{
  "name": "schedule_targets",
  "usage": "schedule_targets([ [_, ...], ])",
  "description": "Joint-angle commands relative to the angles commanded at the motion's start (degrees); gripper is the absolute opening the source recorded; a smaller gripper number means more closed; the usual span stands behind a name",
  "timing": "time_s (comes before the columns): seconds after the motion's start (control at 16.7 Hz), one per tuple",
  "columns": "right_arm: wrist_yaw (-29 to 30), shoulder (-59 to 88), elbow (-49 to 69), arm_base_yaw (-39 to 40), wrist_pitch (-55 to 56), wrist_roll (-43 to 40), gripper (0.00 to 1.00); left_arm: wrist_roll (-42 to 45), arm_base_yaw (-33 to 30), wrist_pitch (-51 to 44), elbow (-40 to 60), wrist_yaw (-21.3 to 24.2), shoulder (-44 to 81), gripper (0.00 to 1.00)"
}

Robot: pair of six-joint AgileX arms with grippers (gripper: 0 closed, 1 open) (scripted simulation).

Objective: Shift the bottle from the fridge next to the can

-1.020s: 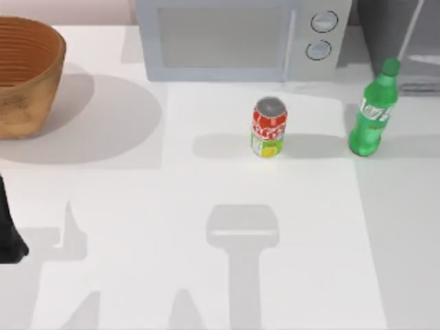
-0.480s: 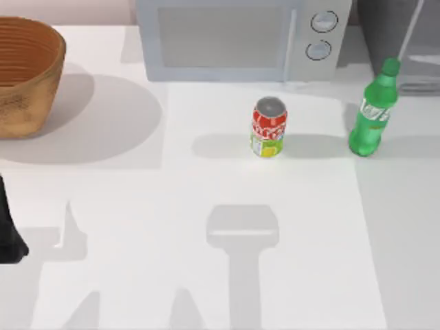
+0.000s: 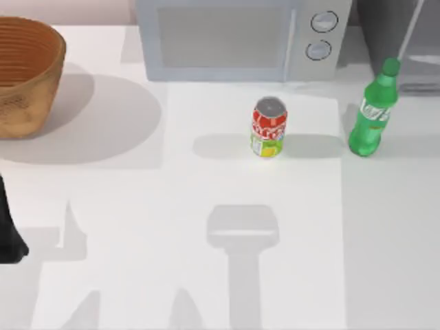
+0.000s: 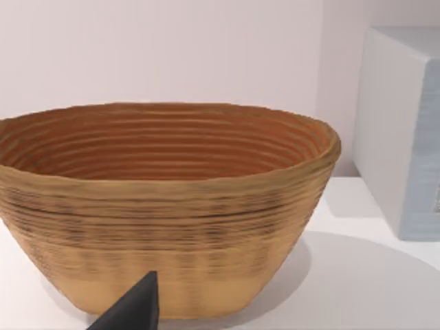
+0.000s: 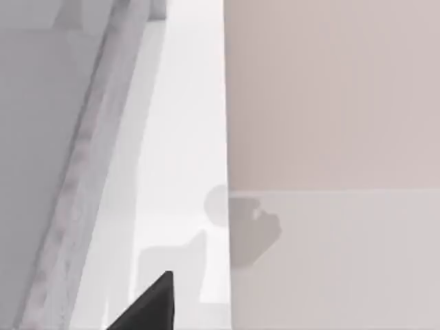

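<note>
Already the bottle (image 3: 371,113) stands outside the fridge (image 3: 399,34), right of the can (image 3: 268,128) but apart; I cannot tell the jaws' state.

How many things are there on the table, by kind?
Drink containers: 2, the bottle and the can
Baskets: 1, the basket
Appliances: 2, the microwave and the fridge
Total: 5
</note>
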Motion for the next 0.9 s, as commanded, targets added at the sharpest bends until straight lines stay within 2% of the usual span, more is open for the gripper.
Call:
schedule_targets([
  [0.24,1.60,-0.31,-0.18,6.44,8.02,8.22,1.00,0.00,0.00,0.00,0.00,0.00,0.00,1.00],
  [0.66,2.23,-0.79,-0.91,7.03,9.08,9.34,1.00,0.00,0.00,0.00,0.00,0.00,0.00,1.00],
  [0.9,8.84,-2.24,-3.67,15.70,12.35,15.84,1.00,0.00,0.00,0.00,0.00,0.00,0.00,1.00],
])
